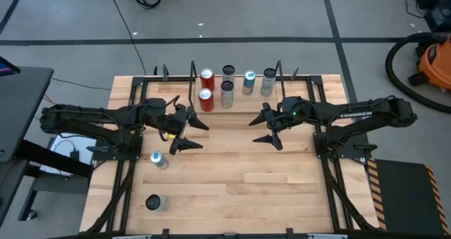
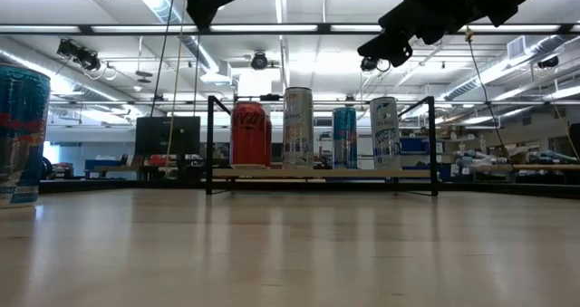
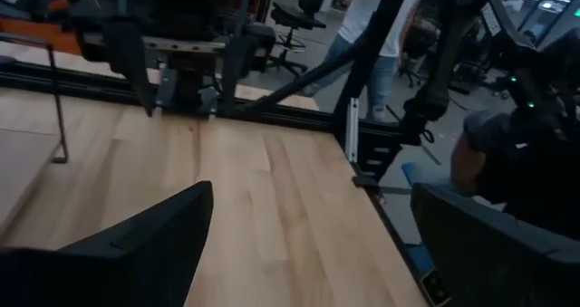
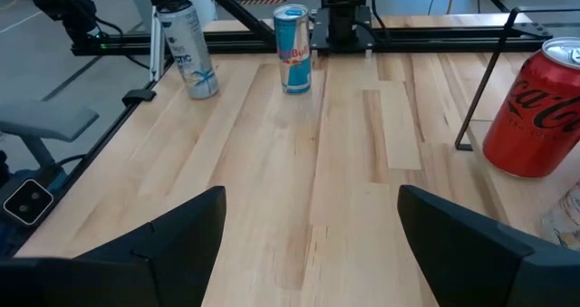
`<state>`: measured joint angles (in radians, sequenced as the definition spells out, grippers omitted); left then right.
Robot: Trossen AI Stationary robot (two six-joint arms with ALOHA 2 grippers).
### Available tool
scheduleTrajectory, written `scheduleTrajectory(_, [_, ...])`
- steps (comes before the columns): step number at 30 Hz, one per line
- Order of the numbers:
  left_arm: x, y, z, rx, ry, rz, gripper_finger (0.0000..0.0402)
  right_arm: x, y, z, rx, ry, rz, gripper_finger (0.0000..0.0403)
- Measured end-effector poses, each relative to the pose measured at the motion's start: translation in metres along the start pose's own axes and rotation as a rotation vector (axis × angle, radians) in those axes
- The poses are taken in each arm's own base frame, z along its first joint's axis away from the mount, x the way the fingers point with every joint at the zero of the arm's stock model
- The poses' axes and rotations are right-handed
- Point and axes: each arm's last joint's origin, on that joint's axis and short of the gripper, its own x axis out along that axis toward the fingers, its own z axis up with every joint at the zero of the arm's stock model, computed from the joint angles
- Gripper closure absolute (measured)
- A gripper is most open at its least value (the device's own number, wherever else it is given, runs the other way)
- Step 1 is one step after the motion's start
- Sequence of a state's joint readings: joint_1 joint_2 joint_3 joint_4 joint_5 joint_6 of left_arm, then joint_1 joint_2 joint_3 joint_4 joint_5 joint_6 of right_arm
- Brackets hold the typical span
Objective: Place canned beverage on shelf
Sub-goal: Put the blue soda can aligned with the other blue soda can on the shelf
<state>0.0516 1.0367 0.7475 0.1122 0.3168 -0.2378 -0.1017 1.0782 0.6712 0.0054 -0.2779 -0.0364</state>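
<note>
The shelf point(image 1: 254, 101) stands at the table's far middle, a black rod frame around a light wood board point(image 2: 317, 173). Several cans stand upright on it: two red ones point(image 1: 206, 78) point(image 1: 206, 99) and silver and blue ones point(image 1: 249, 82). Two more cans stand upright on the table at the left: a blue-silver one point(image 1: 159, 159) and a grey one point(image 1: 155, 202) near the front. My left gripper point(image 1: 203, 136) is open and empty above the table, just near of the shelf's left end. My right gripper point(image 1: 254, 131) is open and empty near of its right end, facing the left gripper.
Black tube rails point(image 1: 134, 161) point(image 1: 331, 175) run along the table's left and right sides under the arms. Bare wood point(image 1: 246, 182) lies between the grippers and the near edge. A person point(image 3: 381, 26) stands beyond the table in the left wrist view.
</note>
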Motion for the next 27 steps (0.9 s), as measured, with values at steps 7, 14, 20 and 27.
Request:
scheduleTrajectory(7, [-0.004,-0.005,0.006,-0.067,0.114,0.089,0.0026,0.0,0.0,0.0,0.0,0.0,0.0,0.0069])
scheduleTrajectory(14, [-0.013,-0.028,0.037,-0.088,0.331,0.269,0.0026,0.0,0.0,0.0,0.0,-0.001,0.0,0.0069])
scheduleTrajectory(20, [-0.017,-0.039,0.037,-0.266,0.428,0.439,0.0026,0.0,0.0,0.0,0.0,0.0,0.0,0.0069])
scheduleTrajectory(27, [-0.032,-0.041,0.018,-0.474,0.583,0.636,0.0026,0.0,0.0,-0.001,0.002,0.007,0.002,0.0069])
